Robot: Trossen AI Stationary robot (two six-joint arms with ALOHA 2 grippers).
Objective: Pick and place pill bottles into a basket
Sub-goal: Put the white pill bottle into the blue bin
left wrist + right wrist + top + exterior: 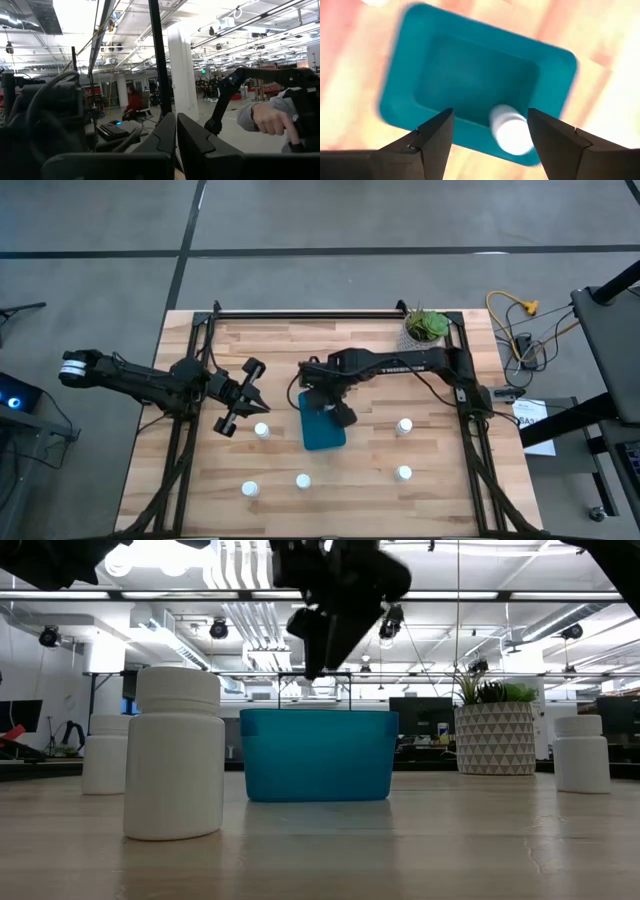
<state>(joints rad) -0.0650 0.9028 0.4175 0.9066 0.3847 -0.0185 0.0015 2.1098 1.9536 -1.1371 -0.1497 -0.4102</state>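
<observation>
The teal basket (322, 430) stands mid-table, and my right gripper (330, 408) hangs open just above it. In the right wrist view a white pill bottle (510, 131) shows inside the basket (470, 75), loose between my spread fingers (435, 135), which do not touch it. Several more pill bottles stand on the wood: one left of the basket (262, 430), two in front (303, 480) (250, 489), two on the right (405, 425) (404, 473). My left gripper (257, 404) is shut and empty, just up-left of the nearest bottle.
A white patterned pot with a green plant (426, 328) sits at the back right of the table. In the low view a bottle (172, 755) stands close in front, left of the basket (318, 755). A person's hand (270, 120) shows beyond the table.
</observation>
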